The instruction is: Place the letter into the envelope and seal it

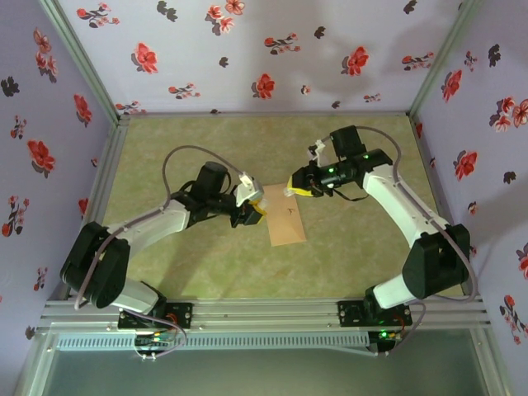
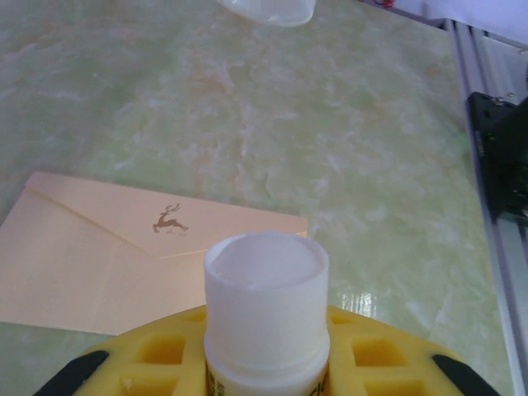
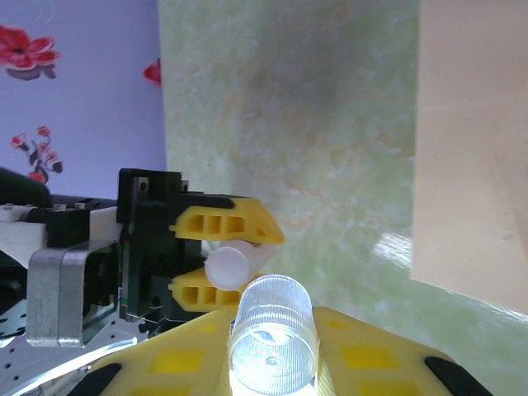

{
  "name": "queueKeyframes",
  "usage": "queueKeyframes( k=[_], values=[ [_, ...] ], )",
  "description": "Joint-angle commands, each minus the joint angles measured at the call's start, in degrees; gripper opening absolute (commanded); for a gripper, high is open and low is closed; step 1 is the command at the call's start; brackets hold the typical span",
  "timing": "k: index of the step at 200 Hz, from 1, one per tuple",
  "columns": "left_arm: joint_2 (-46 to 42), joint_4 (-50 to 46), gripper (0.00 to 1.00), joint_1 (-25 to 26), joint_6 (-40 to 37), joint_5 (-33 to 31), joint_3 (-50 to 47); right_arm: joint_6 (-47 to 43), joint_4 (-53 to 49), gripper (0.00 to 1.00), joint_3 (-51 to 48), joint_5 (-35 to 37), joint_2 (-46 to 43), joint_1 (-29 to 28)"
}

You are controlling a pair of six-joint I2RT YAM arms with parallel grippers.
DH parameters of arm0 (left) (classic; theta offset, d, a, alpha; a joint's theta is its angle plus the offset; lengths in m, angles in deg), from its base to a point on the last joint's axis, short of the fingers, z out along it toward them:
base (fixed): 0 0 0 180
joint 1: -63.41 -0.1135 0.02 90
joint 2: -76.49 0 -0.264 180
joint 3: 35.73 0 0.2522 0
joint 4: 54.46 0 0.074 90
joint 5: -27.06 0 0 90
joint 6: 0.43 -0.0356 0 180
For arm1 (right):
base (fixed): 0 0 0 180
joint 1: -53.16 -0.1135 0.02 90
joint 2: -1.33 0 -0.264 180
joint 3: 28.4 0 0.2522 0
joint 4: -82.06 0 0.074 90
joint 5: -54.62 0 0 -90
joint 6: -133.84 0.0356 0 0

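Note:
The tan envelope (image 1: pixel 285 219) lies flat mid-table, its triangular flap folded down; a small dark deer mark shows on the envelope (image 2: pixel 99 264) in the left wrist view. The letter is hidden. My left gripper (image 1: pixel 252 211) is shut on an uncapped white glue stick (image 2: pixel 266 301), just left of the envelope's far end. My right gripper (image 1: pixel 295 189) is shut on the stick's clear ribbed cap (image 3: pixel 272 330), above the envelope's far edge. In the right wrist view the left gripper (image 3: pixel 224 252) and glue stick (image 3: pixel 228 265) sit just beyond the cap, with the envelope (image 3: pixel 474 148) at right.
The two grippers face each other a short way apart over the green marbled table (image 1: pixel 206 264). Floral walls (image 1: pixel 247 49) enclose three sides and a metal rail (image 1: pixel 264 309) runs along the near edge.

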Motion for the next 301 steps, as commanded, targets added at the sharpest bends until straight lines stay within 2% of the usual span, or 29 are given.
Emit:
queueKeyframes(
  k=[1, 63, 140, 301],
  values=[
    [1.6, -5.98, 0.0, 0.36, -4.52, 5.31, 3.69, 1.97, 2.21, 0.25, 0.12, -3.9, -0.17, -1.82],
    [4.72, -20.0, 0.0, 0.88, -12.35, 6.18, 10.47, 3.37, 4.19, 0.25, -1.4, -5.85, 0.48, -4.91],
    [6.6, -28.28, 0.0, 2.3, -16.11, 4.13, 15.16, 2.68, 4.54, 0.25, -5.23, -4.99, 0.8, -6.7],
    [8.57, -30.6, 0.0, 3.47, -15.63, 3.0, 17.85, 5.06, 7.96, 0.25, -7.41, -5.03, 0.2, -7.55]
  ],
)
